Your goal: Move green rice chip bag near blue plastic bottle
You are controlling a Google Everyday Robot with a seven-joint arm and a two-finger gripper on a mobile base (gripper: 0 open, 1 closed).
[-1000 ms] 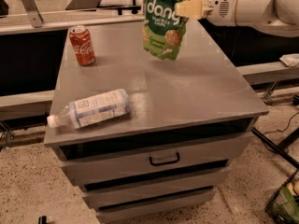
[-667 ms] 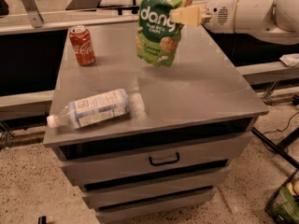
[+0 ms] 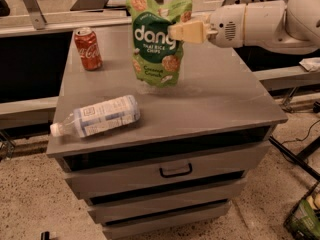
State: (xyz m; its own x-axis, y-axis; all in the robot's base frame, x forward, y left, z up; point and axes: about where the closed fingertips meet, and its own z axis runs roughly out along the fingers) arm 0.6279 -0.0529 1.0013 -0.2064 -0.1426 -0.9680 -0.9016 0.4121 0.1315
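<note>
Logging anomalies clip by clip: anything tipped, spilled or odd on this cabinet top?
The blue plastic bottle lies on its side near the front left edge; nothing spilled. The gripper holds the green rice chip bag by its right side; the red soda can stands upright.

Claw (image 3: pixel 173 32) clamped high on the bag (image 3: pixel 152 49)

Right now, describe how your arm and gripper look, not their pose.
The gripper, at the upper right edge of the green rice chip bag, has pale cream blocky fingers. Behind it, a rounded white wrist housing with a small round grille, then a thick white arm.
</note>
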